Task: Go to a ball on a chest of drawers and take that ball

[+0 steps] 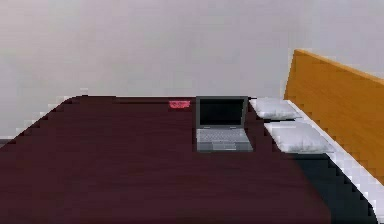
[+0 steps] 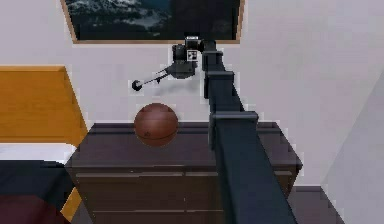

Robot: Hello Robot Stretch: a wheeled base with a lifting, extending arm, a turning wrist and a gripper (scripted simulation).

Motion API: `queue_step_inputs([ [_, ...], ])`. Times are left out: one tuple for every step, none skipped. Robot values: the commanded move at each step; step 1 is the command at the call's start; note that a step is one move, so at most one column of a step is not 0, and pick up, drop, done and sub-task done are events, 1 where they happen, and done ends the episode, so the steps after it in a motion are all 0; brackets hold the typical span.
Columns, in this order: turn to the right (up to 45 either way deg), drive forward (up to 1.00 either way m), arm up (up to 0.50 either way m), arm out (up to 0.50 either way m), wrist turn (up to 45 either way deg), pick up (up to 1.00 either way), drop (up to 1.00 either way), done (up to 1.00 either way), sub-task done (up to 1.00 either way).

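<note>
The Stretch looks done with the driving part. It's alongside the chest of drawers (image 2: 120, 150) with the arm (image 2: 235, 130) reaching out over the top, so I'd call this the reach-and-grab step. The pincer (image 2: 140, 84) has nothing but bare wall behind its far end, so it holds nothing. How its fingers are set can't be told from these pictures, so no guessing there.

The ball (image 2: 156, 123) is a brown-orange one sitting on the chest's dark top, just below the pincer in the arm side view. Whether the pincer is straight above it or farther out toward the wall can't be told from this angle.

Next move, just my read: the pincer needs to come down to ball height and line up with the ball's middle so a finger goes either side of it. It's round and smooth, so an off-centre nudge could send it rolling along the top, maybe off the edge.

Containers: only 1 really, the chest itself. Its drawer fronts, well below the pincer, look pushed in, so whatever's inside is hidden.

Other stuff: a framed picture (image 2: 150, 20) hangs on the wall just above the pincer, and an orange headboard (image 2: 35, 105) sits off toward the arm side view's left of it. The forward view has the bed (image 1: 120, 160) with a laptop (image 1: 222, 125) and 2 pillows (image 1: 275, 108).
</note>
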Motion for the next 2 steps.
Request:
queue_step_inputs([
  [0.0,0.0,-0.28,0.0,0.0,0.0,0.0,0.0,0.0],
  [0.0,0.0,0.0,0.0,0.0,1.0,0.0,0.0,0.0],
])
